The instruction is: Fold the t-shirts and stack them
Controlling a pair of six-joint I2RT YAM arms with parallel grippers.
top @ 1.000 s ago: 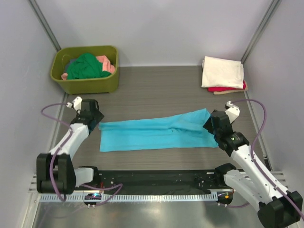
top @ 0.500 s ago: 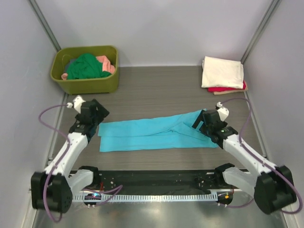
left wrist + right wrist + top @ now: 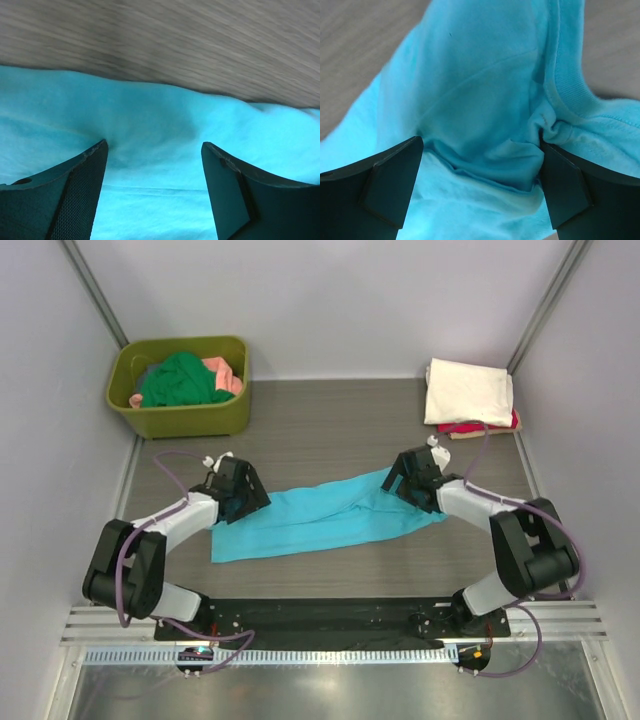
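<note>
Turquoise t-shirt (image 3: 320, 522): one; tub (image 3: 180, 420) shows three; stack (image 3: 468, 390), three.

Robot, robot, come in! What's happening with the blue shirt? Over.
Left pincer open, right pincer open, both down at the ends of the turquoise t-shirt. It lies on the table, long strip, not gripped. Nothing blocking the way to the folded stack.
</note>
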